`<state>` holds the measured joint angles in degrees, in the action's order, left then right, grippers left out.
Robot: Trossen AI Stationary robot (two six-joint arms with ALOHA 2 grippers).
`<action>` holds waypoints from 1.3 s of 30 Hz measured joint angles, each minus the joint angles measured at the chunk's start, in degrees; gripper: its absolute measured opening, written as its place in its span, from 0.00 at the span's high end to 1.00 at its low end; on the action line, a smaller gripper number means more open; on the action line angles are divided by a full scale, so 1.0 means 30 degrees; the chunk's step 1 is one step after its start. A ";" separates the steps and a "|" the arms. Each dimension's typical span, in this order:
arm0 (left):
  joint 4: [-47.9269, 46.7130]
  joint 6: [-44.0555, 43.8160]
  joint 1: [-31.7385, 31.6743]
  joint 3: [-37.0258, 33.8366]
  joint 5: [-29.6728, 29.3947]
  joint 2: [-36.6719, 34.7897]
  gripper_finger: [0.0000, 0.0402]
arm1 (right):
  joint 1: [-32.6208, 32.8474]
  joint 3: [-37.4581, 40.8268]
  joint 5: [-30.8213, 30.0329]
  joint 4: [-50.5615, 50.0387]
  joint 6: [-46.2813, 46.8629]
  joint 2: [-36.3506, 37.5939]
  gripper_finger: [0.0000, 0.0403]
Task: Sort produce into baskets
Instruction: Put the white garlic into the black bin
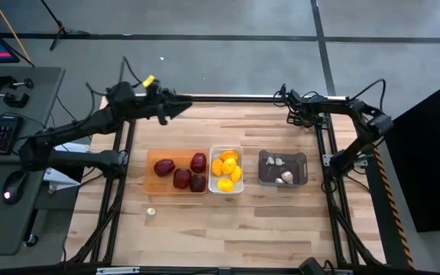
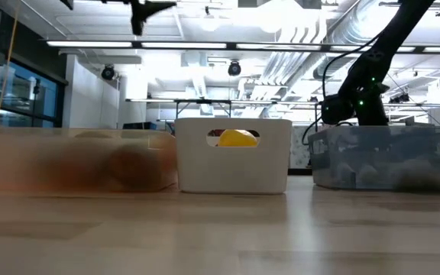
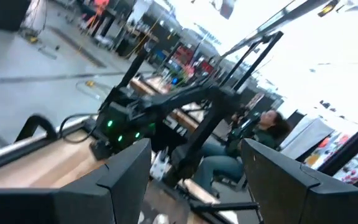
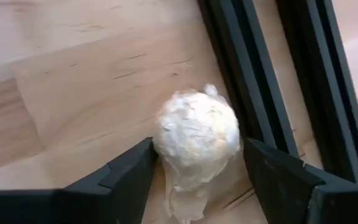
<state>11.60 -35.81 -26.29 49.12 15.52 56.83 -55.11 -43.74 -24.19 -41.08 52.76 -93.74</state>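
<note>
The right gripper (image 4: 197, 171) sits at the bench's (image 4: 73, 81) far edge, its jaws part open around a white garlic bulb (image 4: 196, 138). The left gripper (image 3: 194, 171) hovers with jaws parted, empty.

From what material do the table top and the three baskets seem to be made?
Table top: pale wood planks with visible grain and seams, matte finish.
Orange tray: probably plastic; flat, even colour.
White bin: likely moulded plastic, smooth and slightly glossy, with a cut-out handle slot.
Dark grey bin: probably plastic too; in the low view its wall looks somewhat translucent, so I am less sure.
</note>
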 joint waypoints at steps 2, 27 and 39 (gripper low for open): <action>0.0032 0.0007 -0.0322 0.0000 0.0159 -0.0678 0.42 | 0.0158 -0.0023 -0.0278 0.0069 -0.0610 -0.0061 0.39; 0.5397 -0.0489 -0.1484 0.0036 -0.0052 -0.4098 0.42 | 0.5467 0.0090 0.4134 0.0274 -0.6239 0.5905 0.90; 0.4037 -0.1349 -0.1477 0.0029 -0.0384 -0.2384 0.42 | 1.7098 0.0028 0.7265 0.0071 -0.1203 1.3549 0.85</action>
<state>23.71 -39.86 -30.72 49.21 14.37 49.67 -3.81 -43.66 -2.39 -40.87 49.15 -53.10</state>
